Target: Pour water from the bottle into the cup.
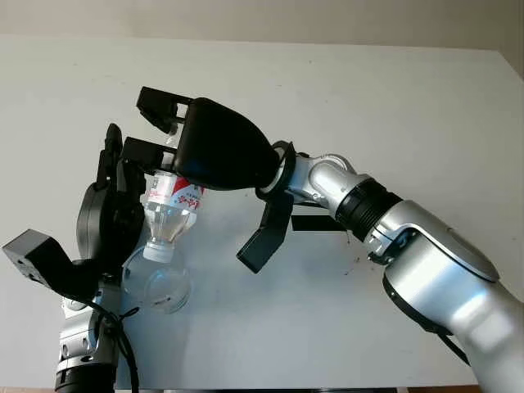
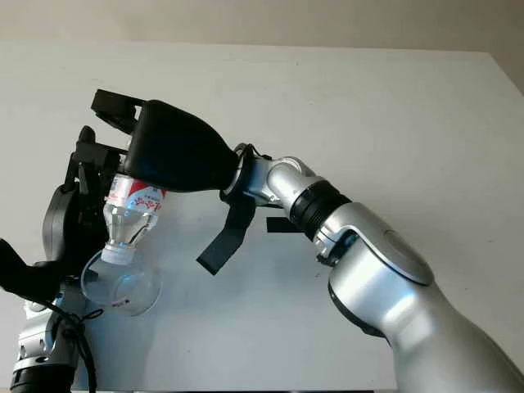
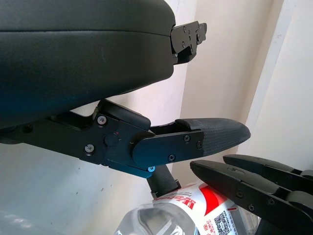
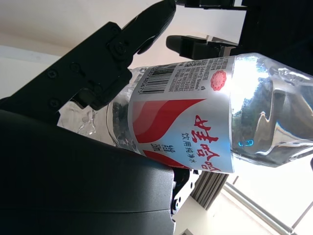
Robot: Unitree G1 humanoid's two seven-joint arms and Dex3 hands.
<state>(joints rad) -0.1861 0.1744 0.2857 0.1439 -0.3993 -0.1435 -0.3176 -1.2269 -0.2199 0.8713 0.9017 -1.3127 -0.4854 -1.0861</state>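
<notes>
Red "娃哈哈" on bottle label (image 4: pixel 181 122)

A clear bottle (image 1: pixel 173 206) with a red-and-white label is tipped neck-down, its white mouth set just over the clear cup (image 1: pixel 157 282).

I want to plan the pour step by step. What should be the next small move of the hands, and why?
Probably the right hand should keep the bottle tipped and steady. Its mouth already points down into the clear cup that stands on the table beneath it, so the pour seems lined up.
</notes>
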